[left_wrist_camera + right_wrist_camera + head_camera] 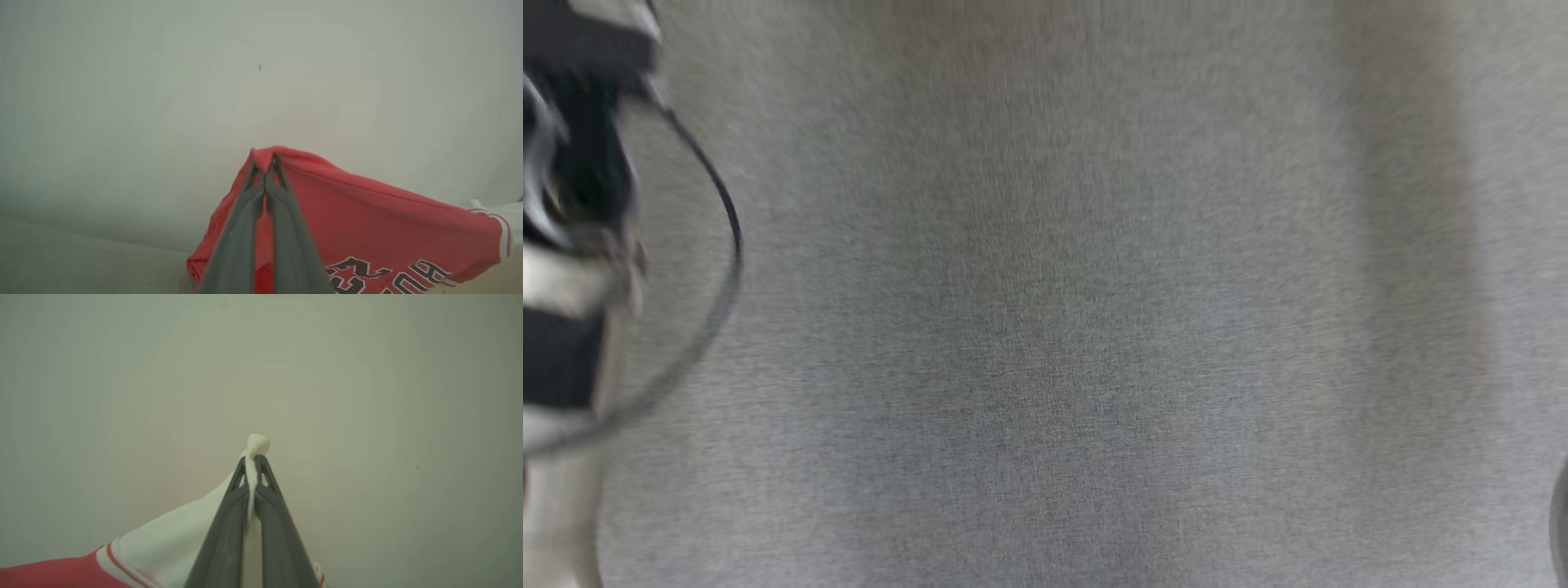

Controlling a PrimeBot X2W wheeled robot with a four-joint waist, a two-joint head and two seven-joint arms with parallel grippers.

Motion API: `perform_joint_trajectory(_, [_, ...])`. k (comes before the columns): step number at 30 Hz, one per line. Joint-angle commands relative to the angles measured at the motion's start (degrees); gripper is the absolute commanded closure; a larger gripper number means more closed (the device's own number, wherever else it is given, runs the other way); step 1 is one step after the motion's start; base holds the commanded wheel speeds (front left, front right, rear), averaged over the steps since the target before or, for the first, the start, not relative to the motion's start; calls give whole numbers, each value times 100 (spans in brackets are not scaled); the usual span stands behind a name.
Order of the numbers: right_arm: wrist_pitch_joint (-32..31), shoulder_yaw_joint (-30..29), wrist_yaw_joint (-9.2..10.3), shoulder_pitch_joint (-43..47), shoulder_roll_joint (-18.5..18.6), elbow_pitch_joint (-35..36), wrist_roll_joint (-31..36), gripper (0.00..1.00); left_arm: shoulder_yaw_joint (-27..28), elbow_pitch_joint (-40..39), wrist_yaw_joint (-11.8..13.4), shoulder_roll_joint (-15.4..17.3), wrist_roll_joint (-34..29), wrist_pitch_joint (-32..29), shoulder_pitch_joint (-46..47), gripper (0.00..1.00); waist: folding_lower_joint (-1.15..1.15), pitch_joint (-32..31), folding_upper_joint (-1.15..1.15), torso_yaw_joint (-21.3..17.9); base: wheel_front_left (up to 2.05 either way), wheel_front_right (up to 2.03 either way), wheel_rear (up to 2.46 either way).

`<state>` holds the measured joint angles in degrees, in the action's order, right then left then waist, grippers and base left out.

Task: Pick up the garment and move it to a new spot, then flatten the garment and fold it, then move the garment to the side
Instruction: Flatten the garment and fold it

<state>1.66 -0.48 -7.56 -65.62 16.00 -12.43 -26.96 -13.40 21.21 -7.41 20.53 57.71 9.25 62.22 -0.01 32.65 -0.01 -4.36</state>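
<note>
Pale, plain backdrop (122, 81). Red garment (367, 220), lettered in black and white, one end white with red stripes, held aloft, stretched between both grippers. Left gripper (264, 163) pinched on a red fold at left; right gripper (252, 459) clamped on bunched white cloth at right. Blurred grey surface (1045, 327) in head view.

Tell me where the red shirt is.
The red shirt is held between both arms: left jaws pinch its red edge in the left wrist view, right jaws its white part.

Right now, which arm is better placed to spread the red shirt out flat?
Probably left: the left tool pinches the garment at its red body; the right tool grips just a thin white tip.
</note>
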Motion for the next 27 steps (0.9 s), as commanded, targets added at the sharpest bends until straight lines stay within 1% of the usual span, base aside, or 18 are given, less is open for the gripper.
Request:
perform_joint_trajectory(1, [-325,-91,13,574,119,316,-87,100,-15,-200,-5,81,169,-72,-542,100,1,-857,1,161,0,0,0])
perform_joint_trajectory(6, [-1348,-661,13,2135,-5,1329,-185,100,-33,-826,95,147,417,-135,-1917,100,1,-1413,1,232,0,0,0])
perform_joint_trajectory(9, [-2101,-1035,13,3094,-238,1919,-146,100,-95,-1192,201,143,516,-190,-2748,100,1,-1642,1,285,0,0,0])
perform_joint_trajectory(14, [-3306,-1414,13,4605,-618,2744,-37,100,-208,-1585,347,75,747,-248,-3952,100,1,-1916,1,361,0,0,0])
perform_joint_trajectory(15, [-3306,-1414,13,4605,-618,2744,-37,100,-208,-1585,347,75,747,-248,-3952,100,1,-1916,1,361,0,0,0])
perform_joint_trajectory(17, [-3659,-1505,13,5087,-794,2940,-3,100,-273,-1654,395,50,838,-290,-4348,100,1,-2005,1,372,0,0,0])
perform_joint_trajectory(20, [-4085,-1580,13,5666,-959,3125,85,100,-374,-1699,490,98,798,-326,-4809,100,1,-2136,1,384,0,0,0])
perform_joint_trajectory(27, [-4857,-1587,13,6665,-1098,3350,307,100,-597,-1614,641,12,755,-353,-5467,100,1,-2338,1,436,0,0,0])
